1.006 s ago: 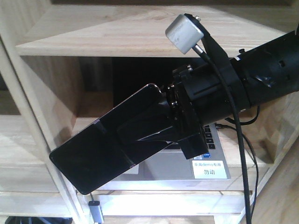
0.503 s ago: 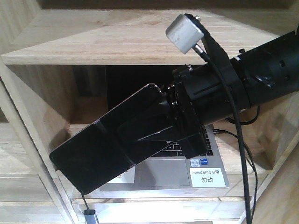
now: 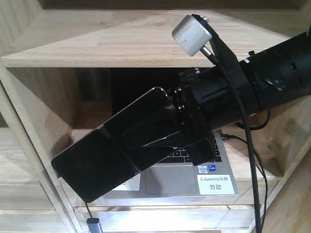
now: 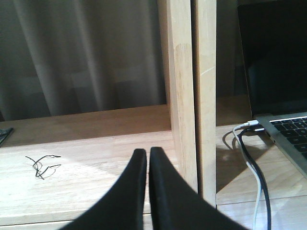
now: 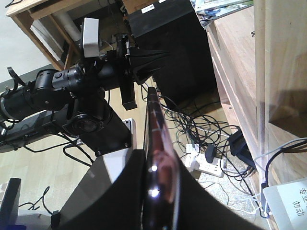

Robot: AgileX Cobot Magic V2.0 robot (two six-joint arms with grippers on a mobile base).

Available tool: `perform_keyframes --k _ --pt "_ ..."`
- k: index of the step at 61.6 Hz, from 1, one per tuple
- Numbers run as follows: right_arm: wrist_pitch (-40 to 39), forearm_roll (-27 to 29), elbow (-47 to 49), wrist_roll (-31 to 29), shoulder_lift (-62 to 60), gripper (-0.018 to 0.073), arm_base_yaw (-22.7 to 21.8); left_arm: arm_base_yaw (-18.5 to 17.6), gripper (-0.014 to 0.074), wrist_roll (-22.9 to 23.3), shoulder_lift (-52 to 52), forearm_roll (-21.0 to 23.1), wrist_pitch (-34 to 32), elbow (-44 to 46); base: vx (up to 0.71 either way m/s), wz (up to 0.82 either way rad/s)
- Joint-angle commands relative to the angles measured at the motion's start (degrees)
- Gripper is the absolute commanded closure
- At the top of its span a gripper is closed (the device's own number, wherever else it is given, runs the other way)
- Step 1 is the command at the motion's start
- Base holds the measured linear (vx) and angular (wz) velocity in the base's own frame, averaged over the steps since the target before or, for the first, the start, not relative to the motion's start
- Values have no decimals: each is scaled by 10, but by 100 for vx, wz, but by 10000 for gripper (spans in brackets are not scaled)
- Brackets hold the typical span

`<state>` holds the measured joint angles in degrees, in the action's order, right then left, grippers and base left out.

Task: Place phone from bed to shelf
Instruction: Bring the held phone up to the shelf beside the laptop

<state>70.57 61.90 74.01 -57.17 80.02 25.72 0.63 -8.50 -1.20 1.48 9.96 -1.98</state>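
So, the phone [image 3: 109,162] is airborne and not set down yet. Your right gripper [image 3: 143,138] is clamped on its upper half, holding it tilted just in front of the laptop [image 3: 167,180] in the shelf [image 3: 121,46] bay. Your left gripper [image 4: 147,158] is pinched closed on nothing. Pickup looks done; what's left for you is to find a free board, lower and release.

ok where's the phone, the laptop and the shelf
phone [image 3: 95,166]: front-facing view, bare half below the crease
laptop [image 3: 170,179]: front-facing view, its trackpad
shelf [image 3: 121,41]: front-facing view, upper board
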Motion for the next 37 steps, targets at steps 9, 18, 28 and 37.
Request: perform_keyframes --k 9,18,28,37 --pt "21 49 16 -1 -18 561 -1 0 595 3 -3 5 -44 13 0 0" --pt "21 50 16 -1 -18 561 -1 0 595 3 -3 5 -44 13 0 0" --pt "21 50 16 -1 -18 561 -1 0 595 3 -3 5 -44 13 0 0" --pt "30 50 16 2 -18 561 -1 0 595 3 -3 5 -44 13 0 0"
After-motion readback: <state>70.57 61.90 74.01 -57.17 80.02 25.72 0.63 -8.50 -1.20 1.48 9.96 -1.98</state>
